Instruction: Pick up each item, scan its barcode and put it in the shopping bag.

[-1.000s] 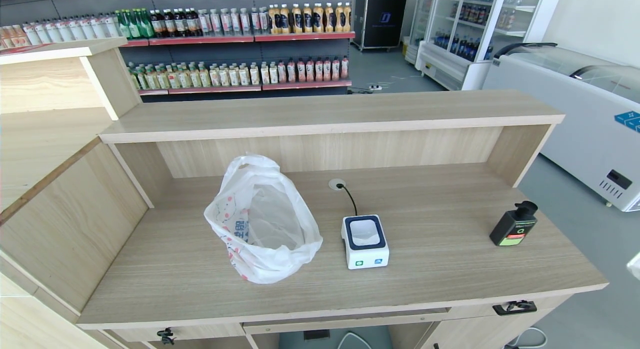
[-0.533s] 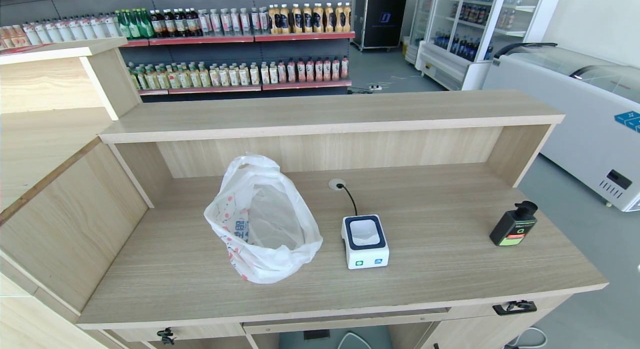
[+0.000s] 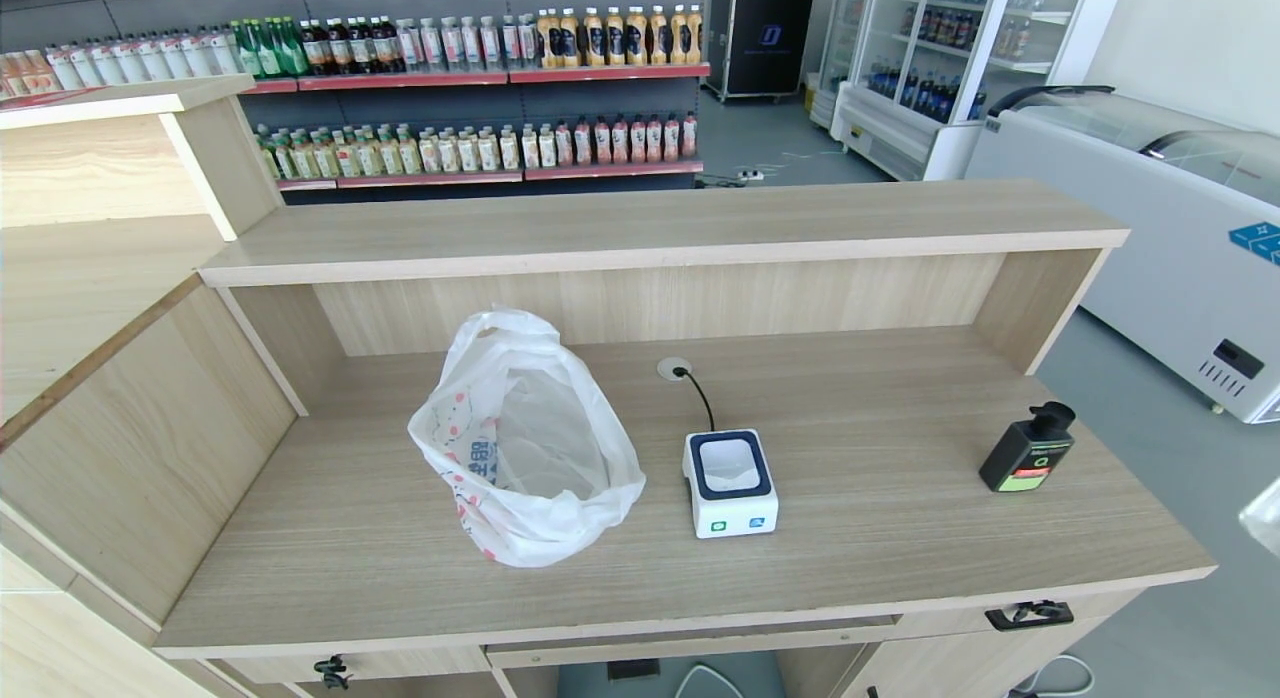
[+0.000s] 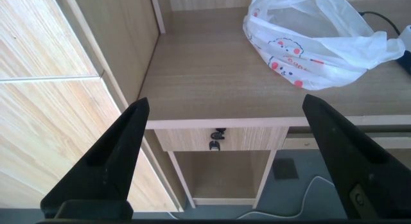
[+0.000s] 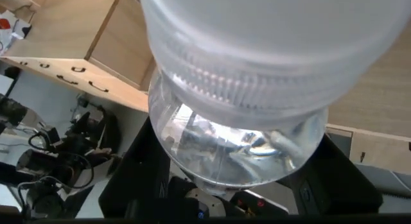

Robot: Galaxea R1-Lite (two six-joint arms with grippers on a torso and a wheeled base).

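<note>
1. The right gripper (image 5: pixel 241 182) clamps a clear plastic jar (image 5: pixel 257 63) just off the counter's (image 3: pixel 900 548) right end.
2. The left gripper (image 4: pixel 225 105) gapes wide, empty, near the shopping bag (image 3: pixel 520 448).
3. A black pump bottle (image 3: pixel 1027 448) stands on the counter, right of the scanner (image 3: pixel 730 483).

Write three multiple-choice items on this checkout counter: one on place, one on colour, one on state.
1. The scanner stands: A on the robot's right of the shopping bag; B inside it; C on the upper shelf.
2. The pump bottle is mainly: A white; B black; C red.
3. The right gripper is: A open, empty; B shut on the pump bottle; C shut on a clear container.
Answers: A, beside the bag on the counter; B, dark body; C, the container sits in its grip.
</note>
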